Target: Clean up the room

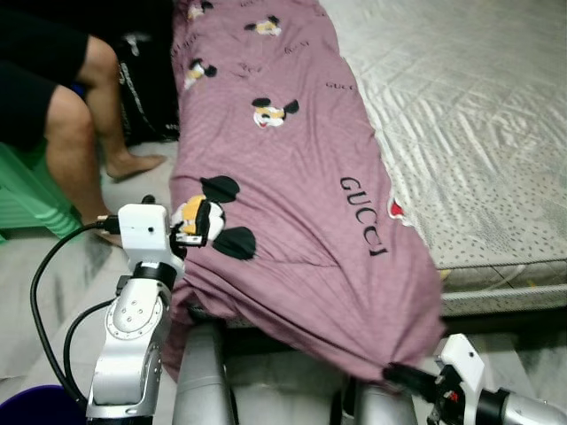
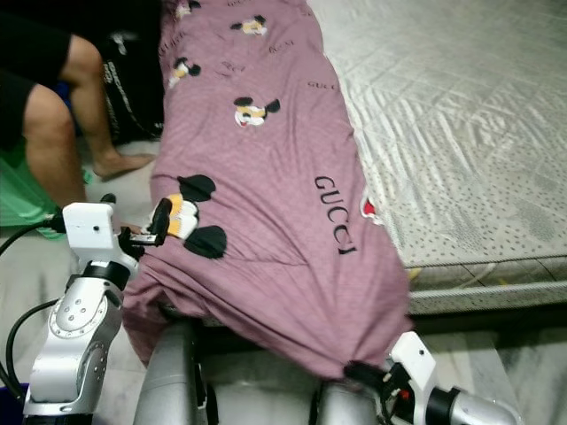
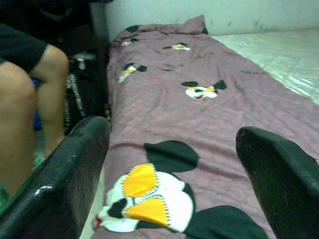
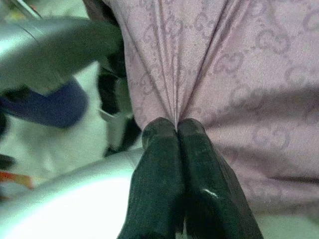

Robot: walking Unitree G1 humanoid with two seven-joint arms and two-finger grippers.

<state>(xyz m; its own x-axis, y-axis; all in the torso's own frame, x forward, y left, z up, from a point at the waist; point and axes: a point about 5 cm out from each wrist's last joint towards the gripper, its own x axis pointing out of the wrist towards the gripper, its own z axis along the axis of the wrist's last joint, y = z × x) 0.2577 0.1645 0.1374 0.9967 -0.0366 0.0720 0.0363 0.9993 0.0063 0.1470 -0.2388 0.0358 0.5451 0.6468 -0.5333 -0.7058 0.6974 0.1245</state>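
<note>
Spreading the purple blanket point(image 1: 292, 177) along the left edge of the mattress point(image 1: 469, 115), near end drooping off the foot corner. Pinching that drooping hem tight with the right gripper point(image 4: 177, 130), fingers pressed together on a gathered fold. Hovering the left gripper point(image 3: 172, 149) over the cartoon print at the blanket's left edge, fingers spread wide, nothing held. Probably best: closing left on the edge before pulling, keeping both corners level, avoiding the seated person's legs point(image 1: 75, 133) beside the bed.
</note>
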